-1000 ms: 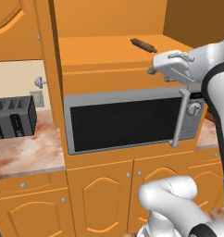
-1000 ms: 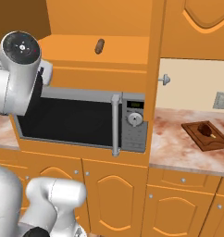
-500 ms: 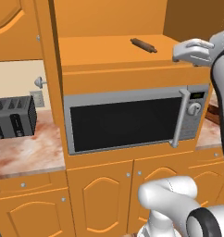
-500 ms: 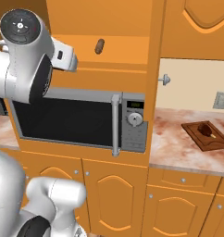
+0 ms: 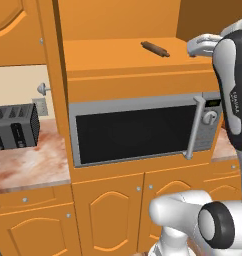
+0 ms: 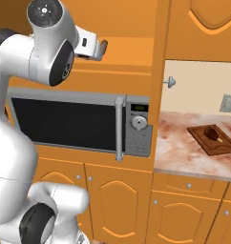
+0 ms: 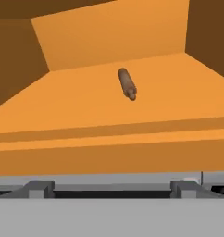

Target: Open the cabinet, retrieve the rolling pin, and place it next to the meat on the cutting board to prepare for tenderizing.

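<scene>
One rolling pin (image 5: 155,48) lies alone on the orange shelf (image 5: 118,60) inside the open cabinet (image 5: 55,75), directly above the microwave (image 5: 143,130); in the hand view the pin (image 7: 127,84) sits near mid-shelf, angled end-on toward the camera, well ahead of the end effector (image 7: 112,189) and not touching it; the end effector's two dark fingertips (image 7: 39,189) stand spread wide apart with nothing between them; in the left base view the hand (image 5: 203,45) hovers at the shelf's right front, apart from the pin; off to the right, the cutting board (image 6: 214,139) rests on the marble desk (image 6: 184,157), with the meat (image 6: 212,132) lying on it.
</scene>
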Controlling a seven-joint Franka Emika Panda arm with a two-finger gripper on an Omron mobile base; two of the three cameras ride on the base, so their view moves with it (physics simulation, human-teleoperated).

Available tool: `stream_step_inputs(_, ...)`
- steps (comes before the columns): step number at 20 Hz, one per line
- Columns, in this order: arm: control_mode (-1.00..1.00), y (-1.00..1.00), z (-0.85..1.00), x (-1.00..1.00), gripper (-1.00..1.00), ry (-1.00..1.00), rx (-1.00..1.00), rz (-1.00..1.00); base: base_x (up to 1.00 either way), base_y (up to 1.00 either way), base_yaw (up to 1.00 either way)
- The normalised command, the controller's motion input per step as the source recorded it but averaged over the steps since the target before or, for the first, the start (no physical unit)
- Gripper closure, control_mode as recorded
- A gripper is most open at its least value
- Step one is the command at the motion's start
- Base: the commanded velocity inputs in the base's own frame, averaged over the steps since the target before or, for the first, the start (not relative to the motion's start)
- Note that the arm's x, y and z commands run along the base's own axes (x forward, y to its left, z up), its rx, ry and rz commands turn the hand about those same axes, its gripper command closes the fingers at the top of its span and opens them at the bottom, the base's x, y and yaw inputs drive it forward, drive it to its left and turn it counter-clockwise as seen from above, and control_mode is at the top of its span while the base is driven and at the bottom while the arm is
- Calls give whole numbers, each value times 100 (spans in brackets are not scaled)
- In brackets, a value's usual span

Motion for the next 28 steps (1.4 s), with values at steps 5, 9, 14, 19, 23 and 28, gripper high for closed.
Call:
stream_step_inputs(5,-100,-7,0,58,-100,0,-6,-1,0,0,0)
stream_step_inputs(9,-100,0,0,52,-100,-4,-3,0,0,0,0)
stream_step_inputs(14,-100,0,0,49,-100,-6,-1,0,0,0,0)
stream_step_inputs(19,-100,0,-8,41,-100,-4,-1,0,0,0,0)
stream_step_inputs(23,-100,-1,-7,56,-100,0,-4,0,0,0,0)
stream_step_inputs(28,-100,-2,-6,62,-100,0,-2,0,0,0,0)
